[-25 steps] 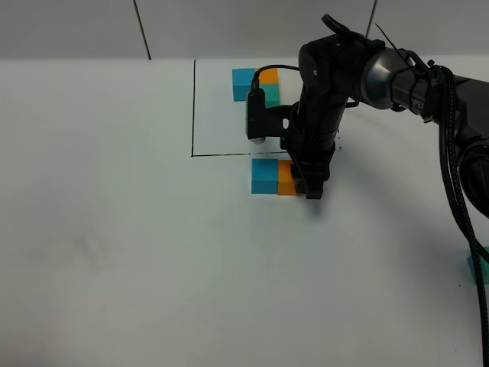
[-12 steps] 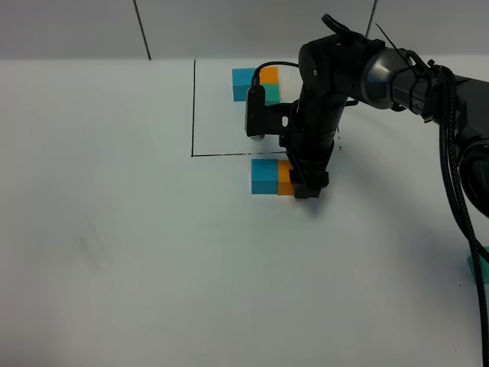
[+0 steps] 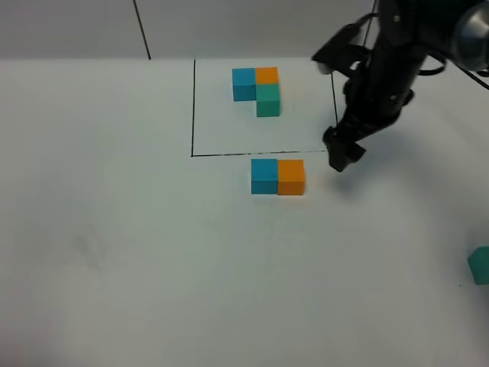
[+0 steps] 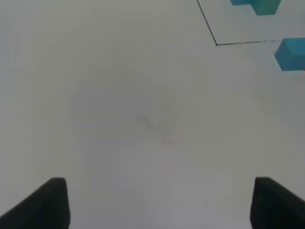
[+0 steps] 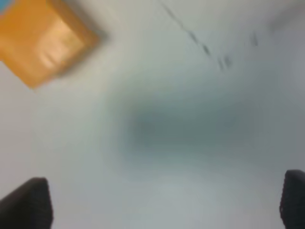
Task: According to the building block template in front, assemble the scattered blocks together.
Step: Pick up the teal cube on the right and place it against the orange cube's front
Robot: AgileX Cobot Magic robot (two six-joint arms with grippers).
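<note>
The building block template (image 3: 192, 107) is a black-lined rectangle holding a blue, orange and teal cluster (image 3: 258, 88). Just in front of its near line, two of the scattered blocks touch side by side: a sky-blue cube (image 3: 264, 176) and an orange cube (image 3: 291, 177). The teal-green cube (image 3: 480, 265) lies alone at the far right edge. My right gripper (image 3: 342, 153) hangs to the right of the orange cube, apart from it. In the blurred right wrist view it (image 5: 162, 202) is open and empty, with the orange cube (image 5: 45, 40) off to one side. My left gripper (image 4: 162, 205) is open over bare table; the arm does not show in the high view.
The white tabletop (image 3: 153, 267) stretches wide to the left and front. In the left wrist view, a corner of the template's black line (image 4: 238, 43) and the sky-blue cube (image 4: 290, 53) show far ahead. The back wall runs along the table's far edge.
My right gripper opened and let go of the orange cube, then lifted away to the right. The orange cube stays beside the blue one. The left gripper has not moved.
</note>
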